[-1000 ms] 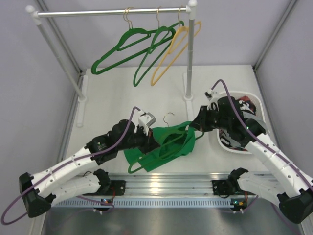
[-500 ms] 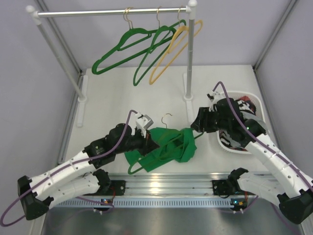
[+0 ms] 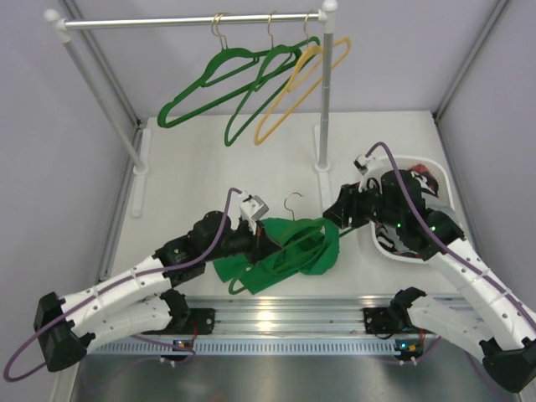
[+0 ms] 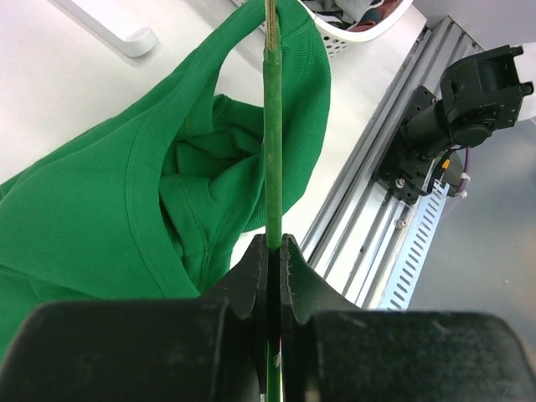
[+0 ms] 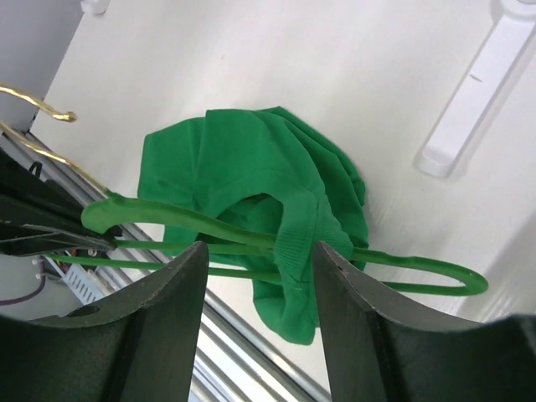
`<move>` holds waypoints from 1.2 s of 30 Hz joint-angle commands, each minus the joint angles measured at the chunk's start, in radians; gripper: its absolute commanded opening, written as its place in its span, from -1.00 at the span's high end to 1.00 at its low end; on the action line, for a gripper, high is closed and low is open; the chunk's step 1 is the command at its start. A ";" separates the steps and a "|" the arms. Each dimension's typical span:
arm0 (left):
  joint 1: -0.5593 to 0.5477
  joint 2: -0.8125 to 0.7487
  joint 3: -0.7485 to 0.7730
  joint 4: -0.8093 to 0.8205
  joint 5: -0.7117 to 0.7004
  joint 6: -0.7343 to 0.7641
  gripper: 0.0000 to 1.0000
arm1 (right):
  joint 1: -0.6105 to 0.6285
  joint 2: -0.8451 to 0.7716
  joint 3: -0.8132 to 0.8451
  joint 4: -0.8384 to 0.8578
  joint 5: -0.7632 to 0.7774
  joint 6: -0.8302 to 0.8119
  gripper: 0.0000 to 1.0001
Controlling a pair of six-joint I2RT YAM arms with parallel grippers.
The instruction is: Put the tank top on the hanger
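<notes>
Jaws of left gripper (image 4: 275, 251) clamped on hanger (image 4: 272, 126), right gripper (image 5: 258, 251) spread wide, tank top (image 5: 243, 167) bunched

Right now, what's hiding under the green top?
The green hanger pokes through the top: one strap loops over its arm, and the left gripper pinches its bar. Cloth covers part of the hanger's arm and the table beneath.
</notes>
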 commanded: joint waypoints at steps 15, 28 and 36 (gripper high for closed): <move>-0.002 0.190 -0.018 0.353 0.063 -0.013 1.00 | 0.324 0.090 0.005 0.182 0.307 -0.036 -0.25; -0.004 0.244 -0.022 0.429 0.113 -0.050 1.00 | 0.423 0.194 0.040 0.170 0.548 -0.014 -0.20; -0.004 0.241 -0.055 0.541 0.123 -0.076 1.00 | 0.448 0.226 0.082 0.118 0.631 -0.004 -0.01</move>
